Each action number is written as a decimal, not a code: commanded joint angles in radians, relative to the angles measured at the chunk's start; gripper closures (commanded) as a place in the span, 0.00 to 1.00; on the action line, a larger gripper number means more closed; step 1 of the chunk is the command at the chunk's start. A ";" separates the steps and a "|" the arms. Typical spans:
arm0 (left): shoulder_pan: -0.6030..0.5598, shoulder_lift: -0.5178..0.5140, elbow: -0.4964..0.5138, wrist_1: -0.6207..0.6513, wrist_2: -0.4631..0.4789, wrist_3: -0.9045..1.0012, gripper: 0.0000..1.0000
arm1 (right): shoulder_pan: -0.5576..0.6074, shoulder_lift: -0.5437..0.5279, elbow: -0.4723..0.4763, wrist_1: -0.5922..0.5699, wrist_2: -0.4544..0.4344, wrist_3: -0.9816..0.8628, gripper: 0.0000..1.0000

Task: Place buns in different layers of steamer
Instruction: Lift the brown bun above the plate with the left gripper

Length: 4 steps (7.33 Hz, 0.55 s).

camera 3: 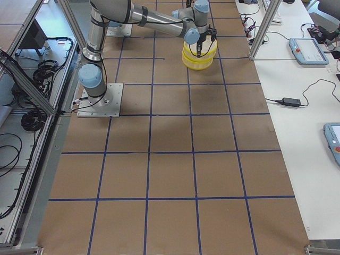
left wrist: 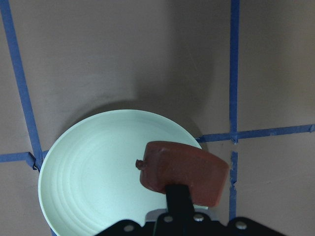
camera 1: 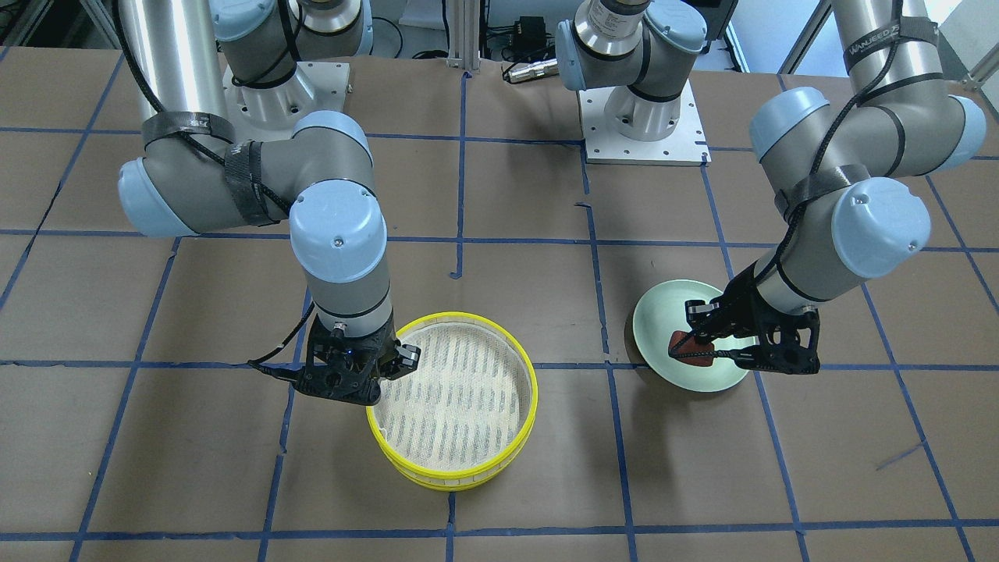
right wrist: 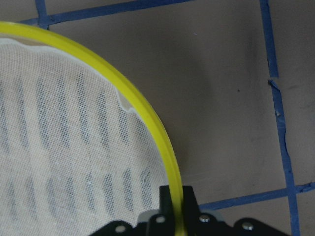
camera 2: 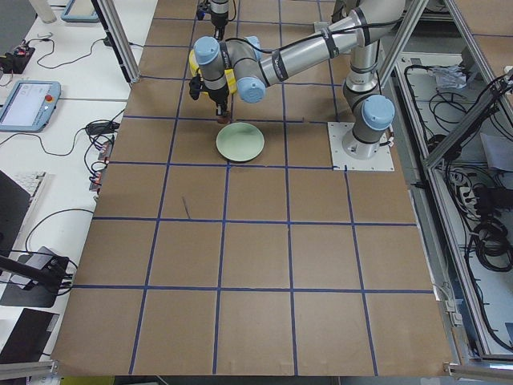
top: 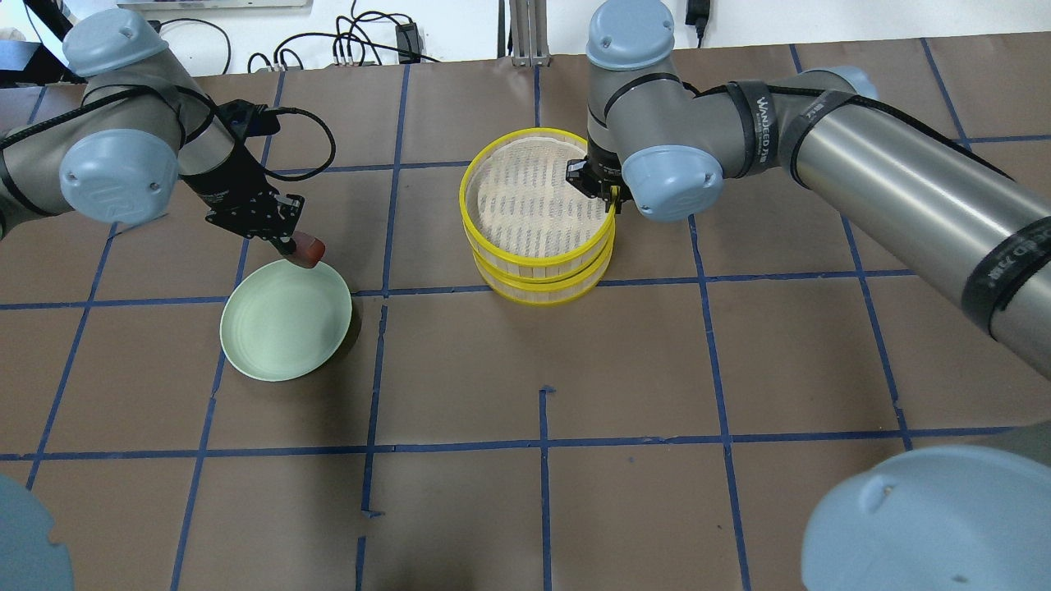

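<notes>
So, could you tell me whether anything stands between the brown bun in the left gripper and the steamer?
Nothing visible does: only bare table lies between the brown bun, held by the left gripper, and the steamer. The right gripper grips the rim of the top tray on the right side.

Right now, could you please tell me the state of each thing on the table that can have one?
left gripper: shut on the brown bun, above the green plate.
brown bun: held, apparently lifted off the plate.
green plate: empty.
right gripper: shut on the top layer's rim.
top layer: stacked on the lower layer, liner bare.
lower layer: contents hidden.
</notes>
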 commanded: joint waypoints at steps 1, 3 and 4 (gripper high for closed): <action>0.000 0.001 0.000 0.000 -0.002 0.000 0.99 | 0.000 -0.002 0.015 0.005 -0.001 -0.005 0.89; 0.000 0.001 0.003 0.000 -0.002 -0.009 0.99 | 0.000 -0.005 0.018 0.012 -0.001 -0.007 0.89; 0.000 0.001 0.003 0.000 -0.004 -0.014 0.99 | 0.002 -0.005 0.018 0.012 -0.003 -0.007 0.89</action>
